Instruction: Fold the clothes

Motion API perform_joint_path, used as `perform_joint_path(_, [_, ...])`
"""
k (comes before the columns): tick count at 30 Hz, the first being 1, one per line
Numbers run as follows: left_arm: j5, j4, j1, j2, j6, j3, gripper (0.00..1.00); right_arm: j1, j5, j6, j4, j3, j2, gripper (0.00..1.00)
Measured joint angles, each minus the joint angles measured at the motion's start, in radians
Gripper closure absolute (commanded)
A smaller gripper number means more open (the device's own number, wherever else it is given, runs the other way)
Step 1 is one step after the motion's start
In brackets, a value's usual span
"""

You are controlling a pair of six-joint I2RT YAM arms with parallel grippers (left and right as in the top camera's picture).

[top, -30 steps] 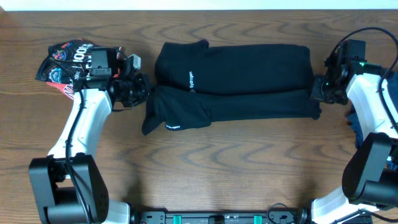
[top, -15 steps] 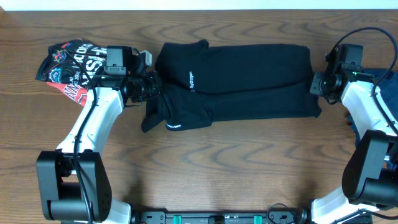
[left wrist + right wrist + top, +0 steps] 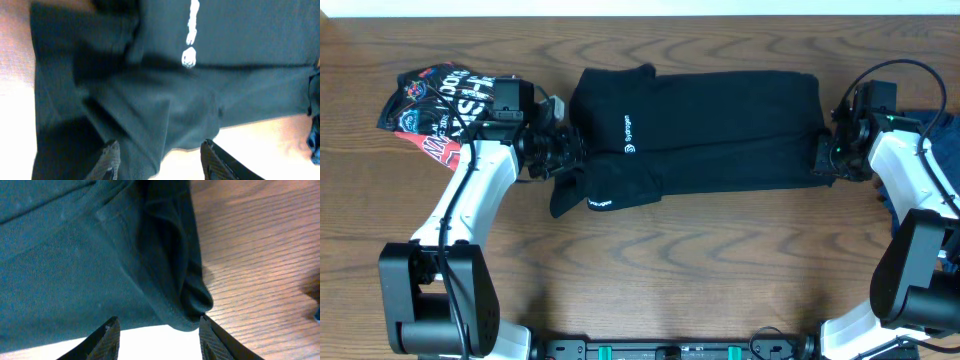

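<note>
While black garment (image 3: 720,125) lies across upper centre of frame, long axis running left to right, left gripper (image 3: 568,152) sits at its left end, right gripper (image 3: 822,156) at right end; both jaws half open, hovering above fabric, nothing clamped

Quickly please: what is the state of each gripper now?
Left gripper: open, over the black garment.
Right gripper: open, at the garment's edge.
</note>
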Motion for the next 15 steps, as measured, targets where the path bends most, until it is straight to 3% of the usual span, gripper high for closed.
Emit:
perform_joint_path(8, [0.0, -0.042, -0.05, 0.0, 0.043, -0.003, 0.46, 0.0, 0.001, -0.014, 0.138, -0.114, 0.0, 0.62])
perform_joint_path(11, [-0.057, -0.076, -0.076, 0.0, 0.055, -0.019, 0.46, 0.0, 0.002, -0.019, 0.174, -0.167, 0.0, 0.78])
perform_joint_path(12, [-0.084, -0.09, -0.08, 0.0, 0.058, -0.025, 0.46, 0.0, 0.004, -0.019, 0.18, -0.18, 0.0, 0.88])
perform_joint_path(15, [-0.155, -0.134, -0.081, 0.0, 0.058, -0.046, 0.46, 0.0, 0.035, -0.005, 0.185, -0.211, 0.0, 0.95])
